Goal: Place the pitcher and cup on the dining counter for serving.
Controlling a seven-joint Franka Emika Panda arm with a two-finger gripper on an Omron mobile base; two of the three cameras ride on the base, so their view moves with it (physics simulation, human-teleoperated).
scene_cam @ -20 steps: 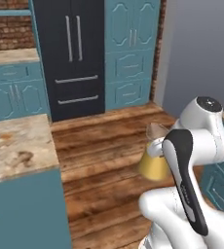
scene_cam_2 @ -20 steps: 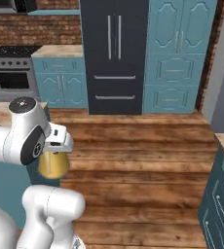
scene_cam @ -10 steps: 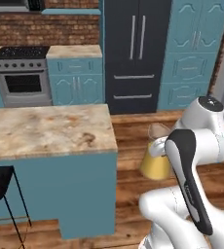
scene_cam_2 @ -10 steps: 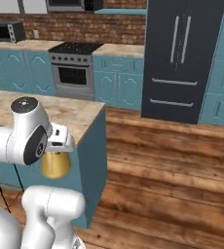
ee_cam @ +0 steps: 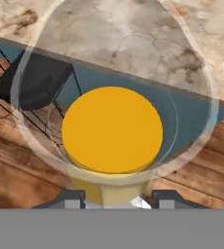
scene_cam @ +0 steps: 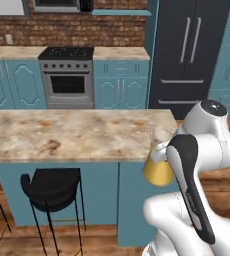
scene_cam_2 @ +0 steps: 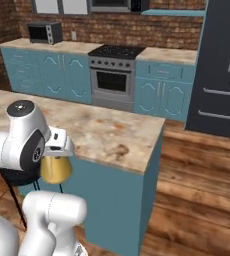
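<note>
Jaws are pinching the pitcher by its neck, keeping it upright so the yellow liquid is not spilling. It is hanging in the air beside the table edge, not yet over the top.

The pitcher is clear glass with yellow-orange liquid in its wide base. The dining counter has a beige marbled top flecked with brown, over a teal-blue base. A black round stool stands on thin black legs. The wall cabinets are teal-blue, the brick wall red-brown, the stove grey with a black top, the fridge dark charcoal, and the plank floor warm brown.
</note>
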